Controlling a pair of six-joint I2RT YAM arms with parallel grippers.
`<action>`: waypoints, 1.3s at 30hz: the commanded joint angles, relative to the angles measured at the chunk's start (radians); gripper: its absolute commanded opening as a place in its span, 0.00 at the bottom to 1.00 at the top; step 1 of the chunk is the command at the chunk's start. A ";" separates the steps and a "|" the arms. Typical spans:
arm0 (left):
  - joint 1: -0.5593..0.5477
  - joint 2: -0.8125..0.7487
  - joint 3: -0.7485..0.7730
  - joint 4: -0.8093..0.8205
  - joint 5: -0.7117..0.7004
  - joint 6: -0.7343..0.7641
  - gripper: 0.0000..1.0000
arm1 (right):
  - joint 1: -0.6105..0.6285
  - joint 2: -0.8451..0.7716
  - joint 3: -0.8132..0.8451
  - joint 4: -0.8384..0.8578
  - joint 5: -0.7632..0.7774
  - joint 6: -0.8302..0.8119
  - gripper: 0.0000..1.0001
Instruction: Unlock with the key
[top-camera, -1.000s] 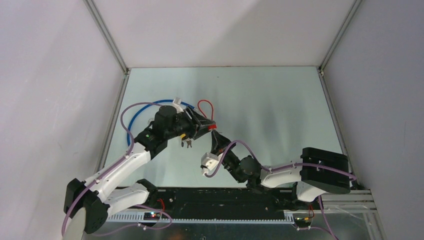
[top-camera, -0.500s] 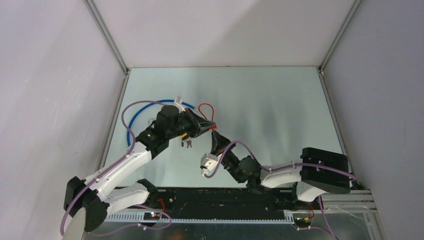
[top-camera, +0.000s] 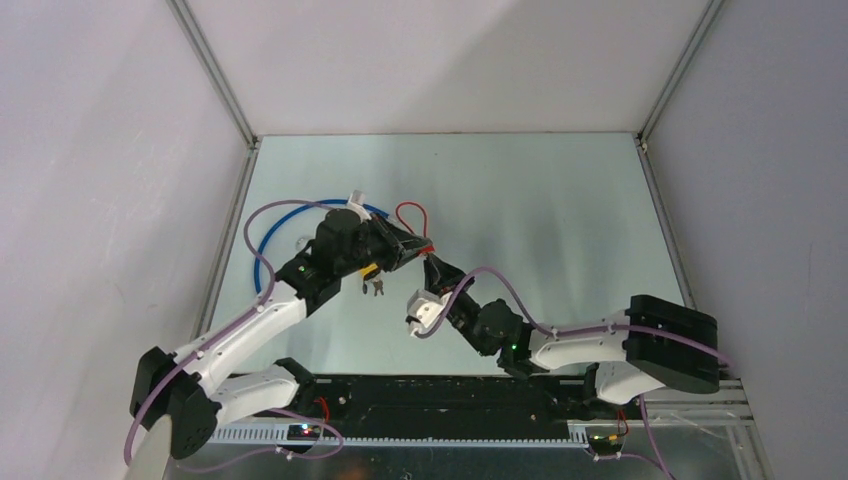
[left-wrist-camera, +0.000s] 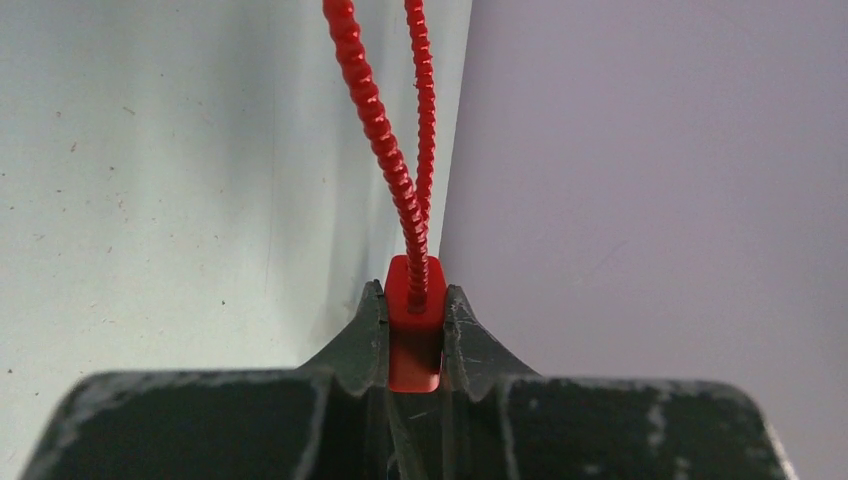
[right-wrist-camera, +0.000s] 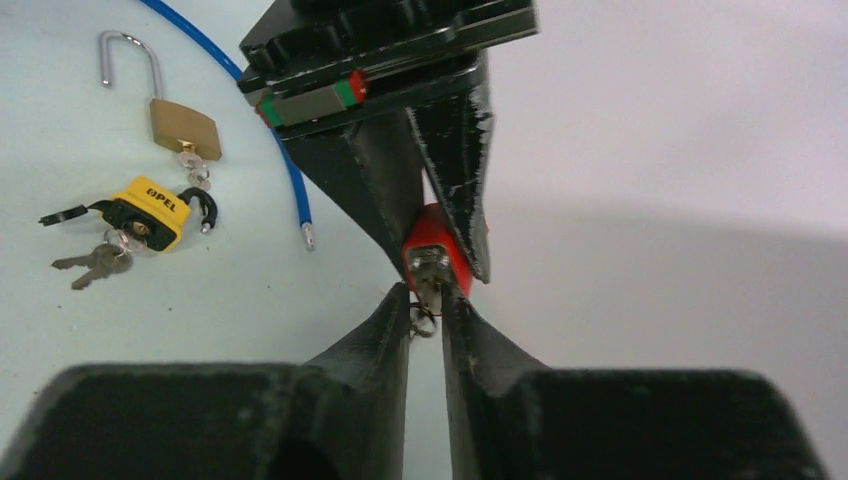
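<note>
Now left claw (left-wrist-camera: 413, 300) clamps red lock (left-wrist-camera: 414, 355); right claw (right-wrist-camera: 428, 300) lets go of its key (right-wrist-camera: 431, 288).

This looks like a robotics lab test cell, not a home. A pale metal desk (top-camera: 560, 200) is boxed in by plain white panels (top-camera: 440, 60) on 3 sides, with aluminium struts (top-camera: 214, 72) rising from its far corners. Along the near edge run a black mounting rail (top-camera: 440, 396) and a slotted cable duct (top-camera: 430, 433). The left arm (top-camera: 240, 332) and right arm (top-camera: 590, 345) trail purple cables (top-camera: 248, 232).
</note>
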 joint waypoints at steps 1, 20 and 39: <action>0.076 -0.024 -0.018 0.074 0.057 0.000 0.00 | 0.021 -0.094 0.051 -0.153 0.011 0.239 0.33; 0.113 -0.056 -0.075 0.311 0.144 0.035 0.00 | -0.197 -0.481 0.013 -0.571 -0.281 1.118 0.52; 0.068 -0.109 -0.189 0.644 0.145 0.017 0.00 | -0.552 -0.332 0.013 -0.204 -0.804 1.829 0.48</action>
